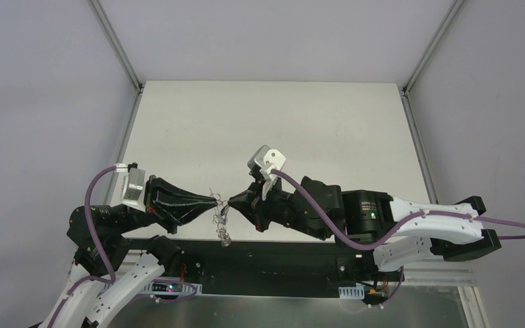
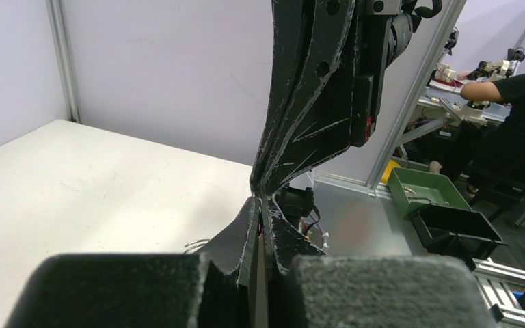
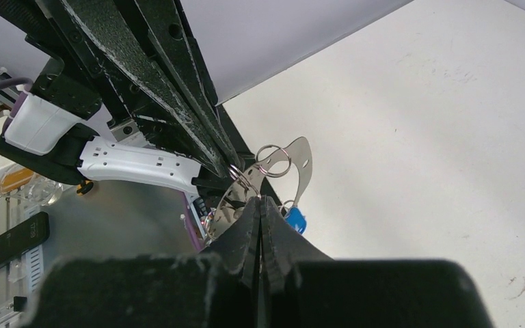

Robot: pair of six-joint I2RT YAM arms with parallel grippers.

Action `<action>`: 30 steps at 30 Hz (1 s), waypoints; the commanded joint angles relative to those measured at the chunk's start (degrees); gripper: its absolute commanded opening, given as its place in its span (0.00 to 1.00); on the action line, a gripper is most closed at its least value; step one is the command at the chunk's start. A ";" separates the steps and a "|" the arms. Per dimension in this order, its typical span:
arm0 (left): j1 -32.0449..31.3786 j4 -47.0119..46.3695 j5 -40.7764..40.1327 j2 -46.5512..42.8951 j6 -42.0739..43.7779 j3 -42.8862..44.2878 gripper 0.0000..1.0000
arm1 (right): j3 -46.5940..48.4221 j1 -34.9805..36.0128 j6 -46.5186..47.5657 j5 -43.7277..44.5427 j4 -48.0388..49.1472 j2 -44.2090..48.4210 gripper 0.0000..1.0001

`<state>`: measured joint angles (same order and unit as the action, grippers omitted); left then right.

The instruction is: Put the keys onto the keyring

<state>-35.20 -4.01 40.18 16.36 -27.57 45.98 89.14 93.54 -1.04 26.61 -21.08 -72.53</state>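
Presently, your left gripper (image 1: 216, 200) and right gripper (image 1: 231, 203) meet tip to tip over the near edge of the table (image 1: 314, 130), both pinched shut on the keyring (image 1: 223, 217), blue key (image 3: 295, 220) dangling beneath.

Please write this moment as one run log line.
left gripper: shut on keyring | right gripper: shut on keyring | blue-headed key: dangling by right tips

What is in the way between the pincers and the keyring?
Nothing visible. The left pincer and right pincer meet tip to tip, both shut on the keyring, with the keys dangling below.
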 commanded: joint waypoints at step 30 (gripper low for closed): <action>0.04 -5.61 0.94 -0.56 -1.32 1.57 0.00 | 1.88 -0.81 -0.28 -3.45 -4.38 -2.24 0.04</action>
<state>-35.20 -3.64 41.34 16.36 -27.86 45.98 89.89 92.92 -1.45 23.46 -22.65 -76.18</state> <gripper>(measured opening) 0.003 0.010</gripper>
